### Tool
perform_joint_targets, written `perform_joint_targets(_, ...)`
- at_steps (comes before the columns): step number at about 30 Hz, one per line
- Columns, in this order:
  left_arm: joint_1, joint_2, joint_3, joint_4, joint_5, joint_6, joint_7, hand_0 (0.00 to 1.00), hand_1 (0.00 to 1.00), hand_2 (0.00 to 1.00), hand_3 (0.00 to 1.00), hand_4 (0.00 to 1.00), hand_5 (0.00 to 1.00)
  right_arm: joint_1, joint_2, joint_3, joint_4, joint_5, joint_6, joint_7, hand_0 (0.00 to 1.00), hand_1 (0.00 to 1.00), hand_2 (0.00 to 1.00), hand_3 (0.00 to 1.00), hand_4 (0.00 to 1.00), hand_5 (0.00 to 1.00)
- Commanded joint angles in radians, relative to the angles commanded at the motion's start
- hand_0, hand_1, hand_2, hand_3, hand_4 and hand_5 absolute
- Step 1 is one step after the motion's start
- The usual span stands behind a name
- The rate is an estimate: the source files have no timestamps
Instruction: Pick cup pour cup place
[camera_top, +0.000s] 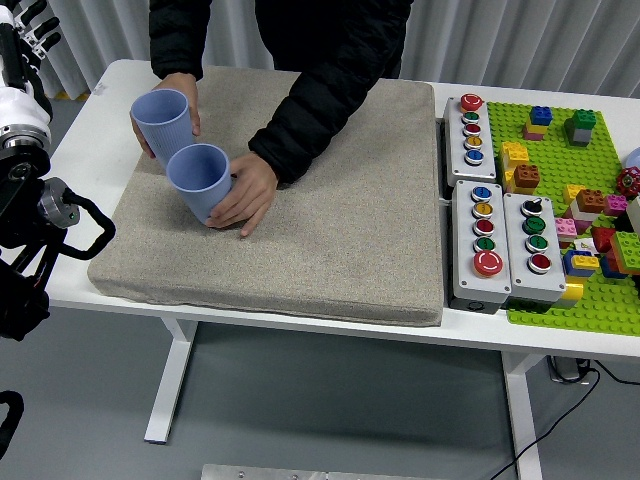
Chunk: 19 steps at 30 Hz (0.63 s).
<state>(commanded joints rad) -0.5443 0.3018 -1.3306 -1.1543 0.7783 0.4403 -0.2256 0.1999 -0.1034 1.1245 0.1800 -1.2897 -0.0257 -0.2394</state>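
Head view shows a person at the far side of the white desk (110, 85) gripping both ribbed blue plastic cups, apparently arranging them for the robot. One cup (162, 118) stands near the far left corner of the grey fabric mat (330, 230), held by one hand (185, 95); the other cup (200, 180) sits just beside it, tilted slightly, steadied by the other hand (243, 195). Both cups look empty and open-topped. Left robot hand (25, 30) rests at the picture's left edge; whether it is wide or narrow I cannot tell.
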Motion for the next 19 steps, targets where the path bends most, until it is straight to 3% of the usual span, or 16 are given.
perform_joint_targets(19,-0.004,0.000,0.006,-0.003,0.015,0.001,0.002,0.716,0.727,0.783,0.819,0.824,0.998,0.011,-0.002,-0.005,0.000,0.011,0.000,0.001,0.688,0.657,0.576,0.583,0.002,0.002)
